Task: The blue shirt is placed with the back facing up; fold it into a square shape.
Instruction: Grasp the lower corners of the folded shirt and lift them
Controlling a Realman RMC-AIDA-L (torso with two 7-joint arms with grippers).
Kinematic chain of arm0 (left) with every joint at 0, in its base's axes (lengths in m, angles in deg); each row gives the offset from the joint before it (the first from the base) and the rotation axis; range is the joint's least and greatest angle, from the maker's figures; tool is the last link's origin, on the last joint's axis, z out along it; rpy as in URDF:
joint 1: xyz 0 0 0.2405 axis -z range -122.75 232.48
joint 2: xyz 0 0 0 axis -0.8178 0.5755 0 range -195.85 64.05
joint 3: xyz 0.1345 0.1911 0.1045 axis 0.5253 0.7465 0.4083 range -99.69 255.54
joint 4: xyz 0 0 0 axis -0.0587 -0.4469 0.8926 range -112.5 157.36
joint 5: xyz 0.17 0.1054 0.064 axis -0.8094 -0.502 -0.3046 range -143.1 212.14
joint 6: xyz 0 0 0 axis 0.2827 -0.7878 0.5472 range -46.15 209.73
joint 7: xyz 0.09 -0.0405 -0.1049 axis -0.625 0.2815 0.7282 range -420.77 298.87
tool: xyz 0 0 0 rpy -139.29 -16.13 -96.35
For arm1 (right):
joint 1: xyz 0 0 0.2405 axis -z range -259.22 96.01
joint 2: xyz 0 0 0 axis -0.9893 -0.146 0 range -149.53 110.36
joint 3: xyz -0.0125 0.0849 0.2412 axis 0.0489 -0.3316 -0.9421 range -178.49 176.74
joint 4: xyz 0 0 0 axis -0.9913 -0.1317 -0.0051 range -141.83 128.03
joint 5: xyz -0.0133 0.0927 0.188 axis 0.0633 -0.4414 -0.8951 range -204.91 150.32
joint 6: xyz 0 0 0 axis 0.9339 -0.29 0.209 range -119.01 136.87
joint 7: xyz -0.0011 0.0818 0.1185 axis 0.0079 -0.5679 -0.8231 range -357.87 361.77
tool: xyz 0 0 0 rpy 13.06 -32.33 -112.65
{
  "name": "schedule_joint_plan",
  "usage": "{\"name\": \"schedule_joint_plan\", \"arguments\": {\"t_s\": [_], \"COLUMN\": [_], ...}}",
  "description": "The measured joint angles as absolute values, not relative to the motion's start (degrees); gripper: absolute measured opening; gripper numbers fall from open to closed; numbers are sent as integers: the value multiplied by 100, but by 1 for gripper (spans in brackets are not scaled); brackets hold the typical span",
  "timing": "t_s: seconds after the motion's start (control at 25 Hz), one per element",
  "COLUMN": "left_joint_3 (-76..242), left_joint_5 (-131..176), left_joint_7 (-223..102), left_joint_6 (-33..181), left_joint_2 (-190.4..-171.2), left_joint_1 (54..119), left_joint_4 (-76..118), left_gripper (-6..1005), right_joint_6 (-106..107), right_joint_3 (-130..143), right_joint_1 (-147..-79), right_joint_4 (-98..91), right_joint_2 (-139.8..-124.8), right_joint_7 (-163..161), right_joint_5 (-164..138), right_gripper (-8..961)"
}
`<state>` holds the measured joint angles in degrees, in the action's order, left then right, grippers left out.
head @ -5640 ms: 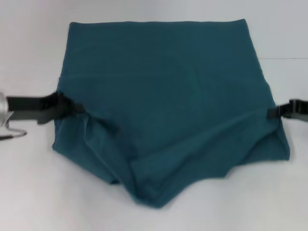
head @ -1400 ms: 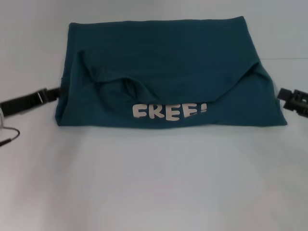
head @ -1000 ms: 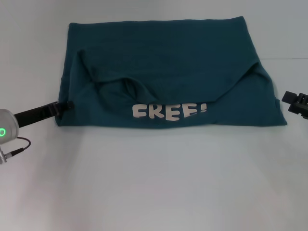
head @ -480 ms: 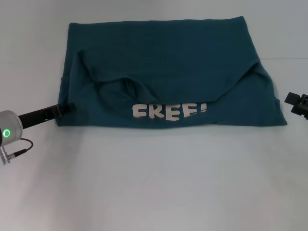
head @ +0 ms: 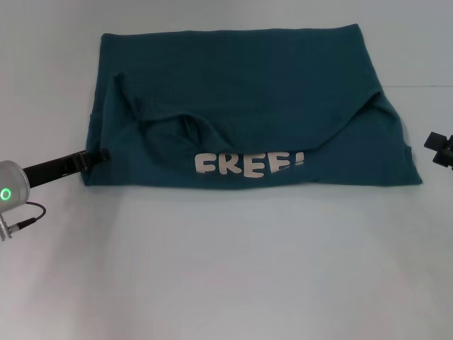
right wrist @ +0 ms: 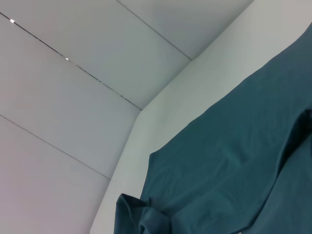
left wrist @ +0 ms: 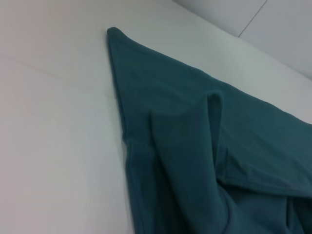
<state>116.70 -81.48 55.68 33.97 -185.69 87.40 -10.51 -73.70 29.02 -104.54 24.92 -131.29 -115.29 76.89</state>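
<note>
- Teal-blue cotton, the blue shirt lies folded on the white table, pale lettering showing along its near edge.
- The left gripper touches the shirt's left edge; whether it grips is unclear.
- The right gripper hovers apart from the right edge, state unclear.

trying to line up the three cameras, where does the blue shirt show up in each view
Head view: the blue shirt fills the upper middle of the picture, pale lettering by its near edge.
Left wrist view: the blue shirt runs from a pointed corner down across the right half.
Right wrist view: the blue shirt covers the lower right.
Shared landmark: the white table under the shirt, seen in all three.
</note>
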Motion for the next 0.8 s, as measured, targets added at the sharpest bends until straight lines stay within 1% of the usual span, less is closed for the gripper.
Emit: {"name": "schedule_joint_plan", "arguments": {"t_s": [0.12, 0.24, 0.36, 0.56, 0.76, 0.8], "left_joint_3": [11698, 11699, 11700, 11701, 11704, 11704], "left_joint_5": [-8344, -8420, -8422, -8422, -8384, -8376], "left_joint_7": [5832, 5938, 5920, 5927, 5947, 5949], "left_joint_6": [3379, 3379, 3378, 3363, 3300, 3281], "left_joint_2": [-18543, -18558, -18569, -18573, -18600, -18609], "left_joint_1": [8784, 8790, 8776, 8771, 8812, 8822], "left_joint_4": [-1095, -1184, -1210, -1211, -1194, -1194], "left_gripper": [517, 528, 589, 792, 873, 873], "right_joint_6": [-7373, -7376, -7377, -7360, -7347, -7343], "right_joint_3": [2900, 2900, 2895, 2889, 2882, 2882], "right_joint_1": [-10474, -10488, -10494, -10489, -10484, -10483], "right_joint_4": [2492, 2492, 2492, 2492, 2492, 2492], "right_joint_2": [-13129, -13129, -13129, -13129, -13129, -13129], "right_joint_7": [-11533, -11543, -11551, -11566, -11569, -11570], "right_joint_5": [7691, 7690, 7688, 7685, 7685, 7685], "right_gripper": [760, 760, 760, 760, 760, 760]}}
